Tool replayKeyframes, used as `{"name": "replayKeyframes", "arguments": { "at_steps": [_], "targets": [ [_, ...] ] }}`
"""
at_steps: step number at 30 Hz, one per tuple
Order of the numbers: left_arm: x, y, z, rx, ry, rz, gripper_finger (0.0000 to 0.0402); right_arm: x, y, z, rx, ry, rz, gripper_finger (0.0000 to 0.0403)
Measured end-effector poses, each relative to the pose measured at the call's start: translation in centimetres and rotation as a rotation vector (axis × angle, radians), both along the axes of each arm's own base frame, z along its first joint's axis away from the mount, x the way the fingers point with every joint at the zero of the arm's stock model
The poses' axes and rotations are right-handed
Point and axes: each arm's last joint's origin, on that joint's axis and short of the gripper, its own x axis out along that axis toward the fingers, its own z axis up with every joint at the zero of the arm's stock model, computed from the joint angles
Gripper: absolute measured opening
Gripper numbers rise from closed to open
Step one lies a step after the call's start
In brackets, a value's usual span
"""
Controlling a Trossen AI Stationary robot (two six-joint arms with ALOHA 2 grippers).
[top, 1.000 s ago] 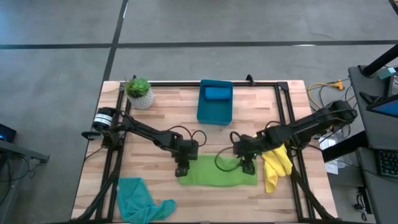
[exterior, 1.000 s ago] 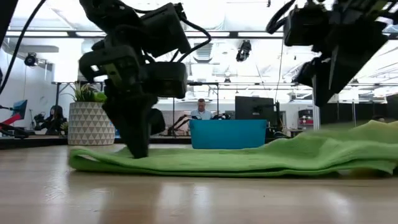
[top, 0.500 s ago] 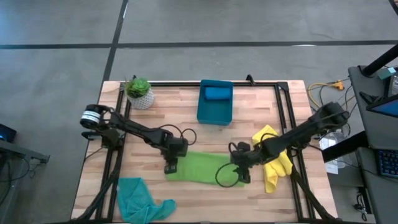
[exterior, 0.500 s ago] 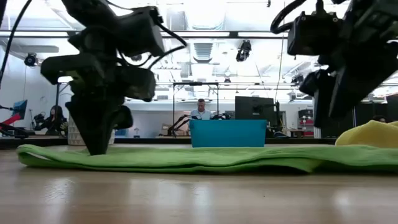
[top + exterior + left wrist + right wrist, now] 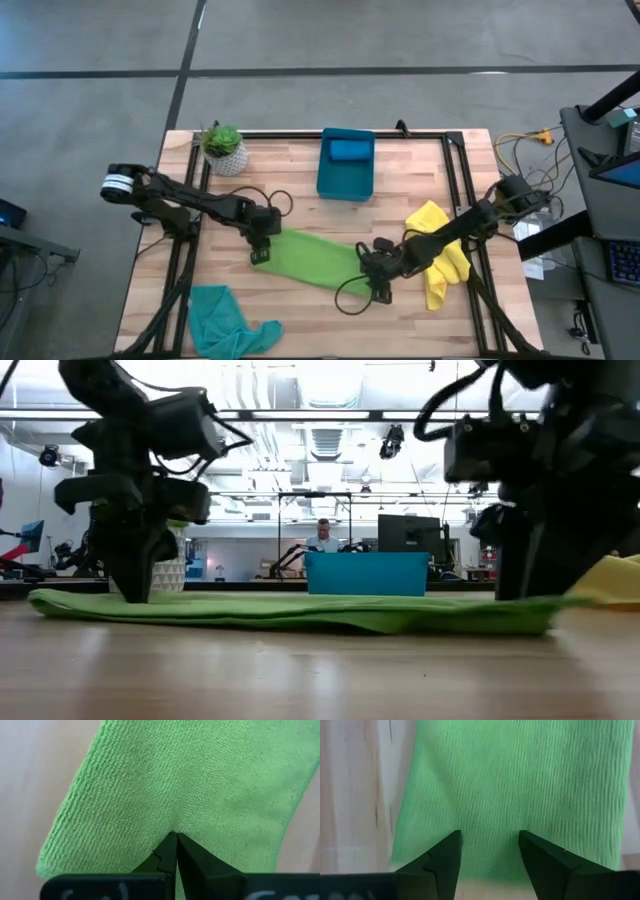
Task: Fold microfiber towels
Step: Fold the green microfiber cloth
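A lime green towel [image 5: 315, 258] lies flat and a little slanted on the table's middle; it also shows in the low view [image 5: 300, 610]. My left gripper [image 5: 262, 252] is shut on its left end. My right gripper [image 5: 378, 283] stands open over its right end [image 5: 490, 820], one finger on each side of a strip of cloth. A yellow towel [image 5: 440, 255] lies bunched at the right. A teal towel [image 5: 225, 320] lies crumpled at the near left. A blue towel [image 5: 350, 150] lies in the teal-blue bin [image 5: 345, 185]. My left gripper pinches a small pucker of the green towel near its left end [image 5: 172, 822] between its two shut fingers [image 5: 167, 852]. The fingers come from above, pointing down. The towel lies flat on the table around the pinch. My right gripper's open fingers [image 5: 445, 855] reach down to the towel's right end; I cannot tell whether they touch it.
A potted plant [image 5: 222, 148] stands at the far left corner. The bin stands at the far middle. Black frame rails [image 5: 190, 250] run along the table's left and right sides. Bare wood [image 5: 330, 325] lies near the front edge. A person [image 5: 322, 538] sits in the room beyond.
Both grippers have gone toward the table's left edge, the left one also a little toward the far edge, the right one toward the near edge. The green towel has slid left with them, clear of the yellow towel. Its raised right end now lies flat, and it has turned slightly.
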Motion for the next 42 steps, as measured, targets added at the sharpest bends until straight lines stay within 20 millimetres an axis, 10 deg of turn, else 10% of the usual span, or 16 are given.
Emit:
{"name": "replayKeyframes", "arguments": {
  "at_steps": [10,19,27,42],
  "targets": [
    [-1.3,1.2,4.1,0.087,-0.213,-0.031,0.0000,3.2,0.8,5.5,0.071,-0.208,-0.041,0.0194],
    [-0.1,1.8,0.1,0.070,-0.036,-0.058,0.0000,6.0,-0.8,2.2,0.152,-0.082,-0.079,0.0166],
    [1.1,0.9,-2.6,-0.314,0.097,-0.014,0.0000,4.9,-4.7,0.2,0.124,0.097,-0.115,0.0109],
    [4.7,-3.3,0.9,-0.594,-0.198,0.058,0.0000,4.0,-10.5,1.2,0.020,0.137,-0.146,0.0050]
  ]
}}
